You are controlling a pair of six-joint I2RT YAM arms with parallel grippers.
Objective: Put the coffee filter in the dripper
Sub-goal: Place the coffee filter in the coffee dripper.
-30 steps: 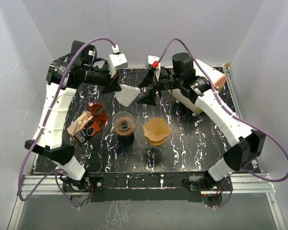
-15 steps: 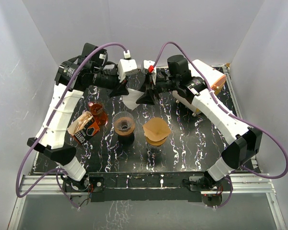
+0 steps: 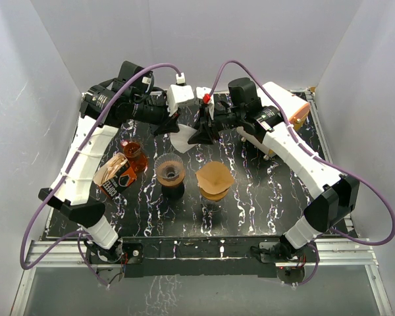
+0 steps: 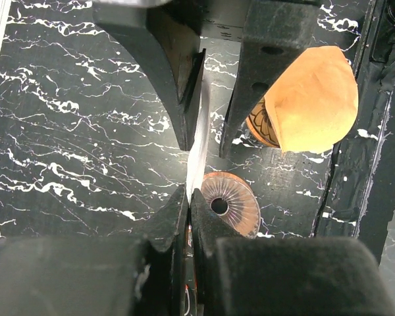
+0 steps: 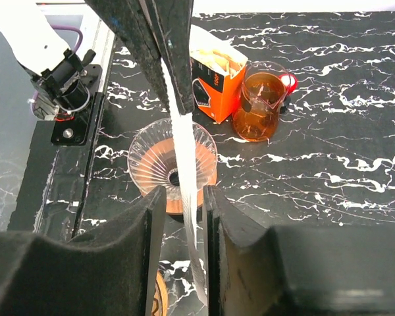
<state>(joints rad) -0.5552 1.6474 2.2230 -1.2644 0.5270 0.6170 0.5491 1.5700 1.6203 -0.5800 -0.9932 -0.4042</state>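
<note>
Coffee filter (image 3: 182,140) hangs above the far middle of the table (image 3: 263,204), held up between my two grippers and a little behind the dripper (image 3: 170,172). My left gripper (image 4: 187,195) is pinched tight on one edge of it. My right gripper (image 5: 183,192) is only narrowly parted, one finger on each side of the sheet with a gap showing, so I judge that it has no clamp on the paper yet.

It is thin white paper, so I expect it to be nearly weightless, limp, and quick to crease or tear. It should sag wherever it is unsupported. A light pinch near an edge or seam ought to hold it, and I think pulling the two grips apart too hard would rip it.

My left wrist camera sees the filter edge-on as a bright sliver. The dripper's ribbed bowl is just below it, and the stack of brown filters (image 4: 313,99) lies off to the right.

The top camera alone shows the sheet's broad, fan-like face and the row on the table: orange box (image 3: 115,175), amber glass server (image 3: 134,155), dripper, brown stack. It cannot resolve my finger gaps.

My right wrist camera shows that gap plainly. It also shows the paper's lower part hanging over the dripper's mouth.
</note>
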